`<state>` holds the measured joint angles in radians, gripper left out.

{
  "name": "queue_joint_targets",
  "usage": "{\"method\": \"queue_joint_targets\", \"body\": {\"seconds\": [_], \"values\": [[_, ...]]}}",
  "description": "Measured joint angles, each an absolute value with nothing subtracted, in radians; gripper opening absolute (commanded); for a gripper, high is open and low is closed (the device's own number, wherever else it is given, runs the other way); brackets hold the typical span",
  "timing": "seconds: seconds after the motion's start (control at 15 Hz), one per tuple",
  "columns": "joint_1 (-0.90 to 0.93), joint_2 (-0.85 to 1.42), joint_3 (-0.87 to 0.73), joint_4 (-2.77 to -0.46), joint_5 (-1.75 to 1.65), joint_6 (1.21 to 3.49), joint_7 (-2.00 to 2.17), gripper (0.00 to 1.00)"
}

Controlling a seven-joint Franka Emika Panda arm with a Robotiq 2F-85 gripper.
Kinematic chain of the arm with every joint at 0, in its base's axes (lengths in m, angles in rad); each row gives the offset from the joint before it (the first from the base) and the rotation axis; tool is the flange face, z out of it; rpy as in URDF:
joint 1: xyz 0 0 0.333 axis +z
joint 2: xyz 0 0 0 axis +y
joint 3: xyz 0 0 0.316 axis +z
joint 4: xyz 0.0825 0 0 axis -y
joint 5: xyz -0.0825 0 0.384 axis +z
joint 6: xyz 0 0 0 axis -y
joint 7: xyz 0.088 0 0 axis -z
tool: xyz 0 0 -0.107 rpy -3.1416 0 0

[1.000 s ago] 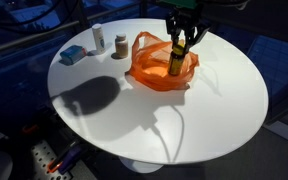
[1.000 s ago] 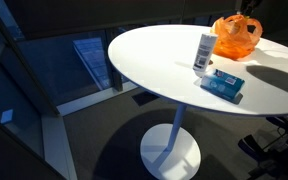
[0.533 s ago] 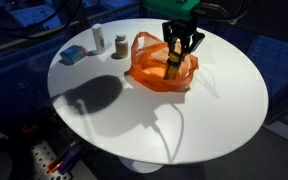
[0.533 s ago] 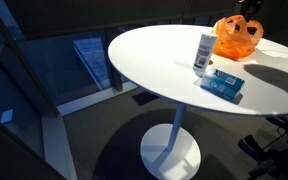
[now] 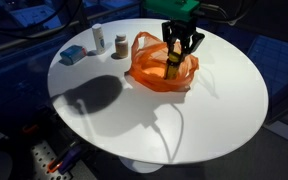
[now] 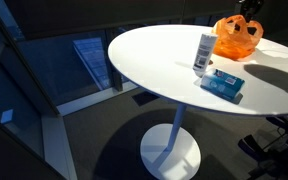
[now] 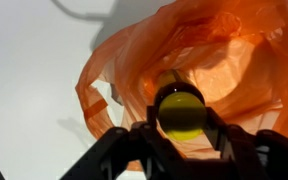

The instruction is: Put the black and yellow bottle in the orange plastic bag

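The orange plastic bag lies on the far side of the round white table; it also shows in an exterior view and fills the wrist view. The black and yellow bottle stands upright inside the bag. In the wrist view its yellow cap faces the camera. My gripper hangs directly over the bottle with its fingers closed on it. In the wrist view the fingers flank the bottle. The gripper is only partly in frame in an exterior view.
A white bottle, a small white-topped brown jar and a blue box stand beside the bag. The white bottle and the box show in both exterior views. The table edge drops to a dark floor.
One second ago my fingers were closed on the bottle inside the bag. They have since lowered it further, and the bottle now stands in the bag. Nothing has moved in the last half second.
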<state>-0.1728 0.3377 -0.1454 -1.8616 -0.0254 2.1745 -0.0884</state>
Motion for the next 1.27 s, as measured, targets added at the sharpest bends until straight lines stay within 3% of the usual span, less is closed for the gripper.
{"method": "queue_joint_targets", "body": {"seconds": [0.13,0.2,1.27], "values": [[-0.173,0.337,-0.145,-1.863,-0.025,2.174,-0.090,0.99],[-0.173,0.336,-0.144,-1.864,-0.025,2.174,-0.093,1.00],[-0.170,0.085,-0.132,-1.861,-0.105,1.797,-0.179,1.00]]}}
